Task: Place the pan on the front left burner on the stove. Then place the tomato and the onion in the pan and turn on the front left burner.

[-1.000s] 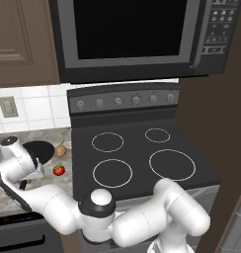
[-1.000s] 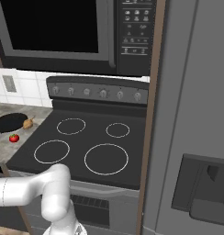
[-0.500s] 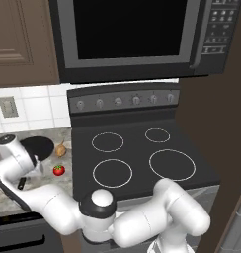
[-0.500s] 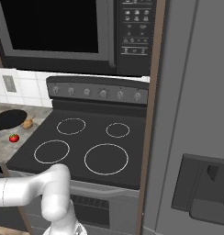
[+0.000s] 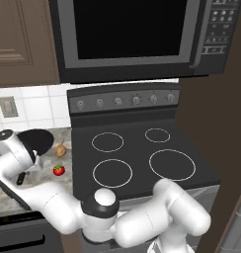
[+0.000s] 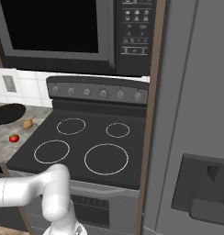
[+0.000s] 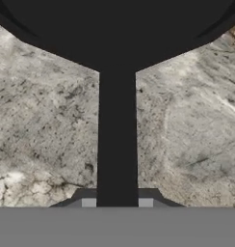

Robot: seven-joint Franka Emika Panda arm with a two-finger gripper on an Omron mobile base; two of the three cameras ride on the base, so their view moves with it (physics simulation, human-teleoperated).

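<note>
pan (image 5: 37, 141) lifted just above the stone counter (image 5: 6, 192) left of the stove (image 5: 142, 153) | gripper (image 7: 117, 202) hugging the pan's thin handle – fingertips on both sides | onion (image 5: 60, 149), tomato (image 5: 59, 170) lying nearby – front left burner (image 5: 112, 173) waiting bare

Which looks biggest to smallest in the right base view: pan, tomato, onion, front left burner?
1. Front left burner, though it sits nearer the camera than the pan.
2. Pan, partly cut off by the frame edge.
3. Onion and tomato: too alike to rank.
</note>
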